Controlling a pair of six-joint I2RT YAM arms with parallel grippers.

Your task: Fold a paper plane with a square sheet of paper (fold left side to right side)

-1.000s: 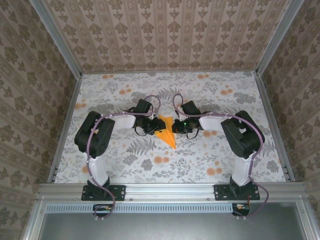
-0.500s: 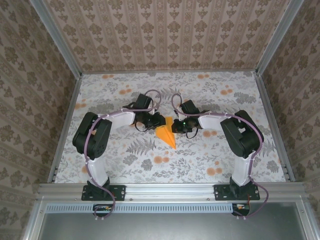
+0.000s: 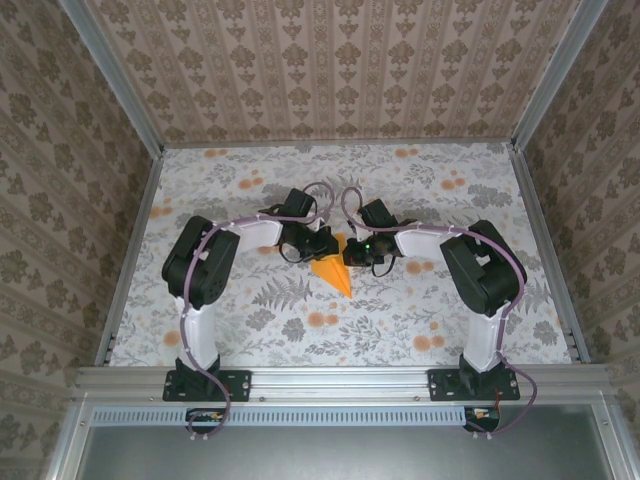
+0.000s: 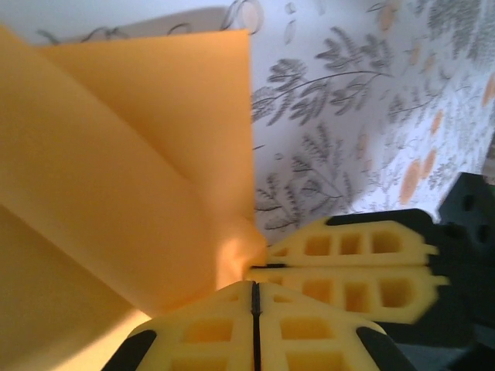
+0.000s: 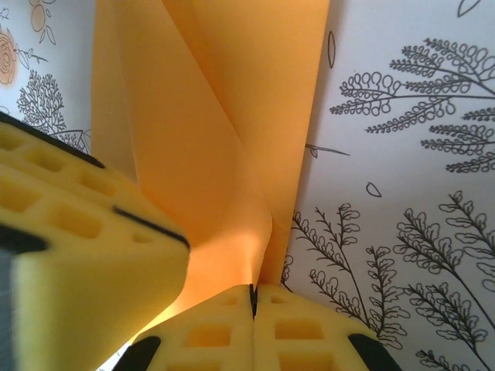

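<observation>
Left gripper (image 4: 254, 292) and right gripper (image 5: 253, 295) both closed, pinching wide end of paper plane (image 3: 334, 275). Carry left side over right slowly, edges aligned, no pulling apart.

soft even light up top, hardly any shadows, wrist cams blurry up close, paper plane (image 4: 116, 193) kinda glowing

The paper plane (image 3: 333, 272) is lying mid-way across the table (image 3: 450, 200), its tip pointing near. The left gripper (image 3: 328, 243) is meeting its far-left end, the right gripper (image 3: 350, 254) its far-right end.
</observation>
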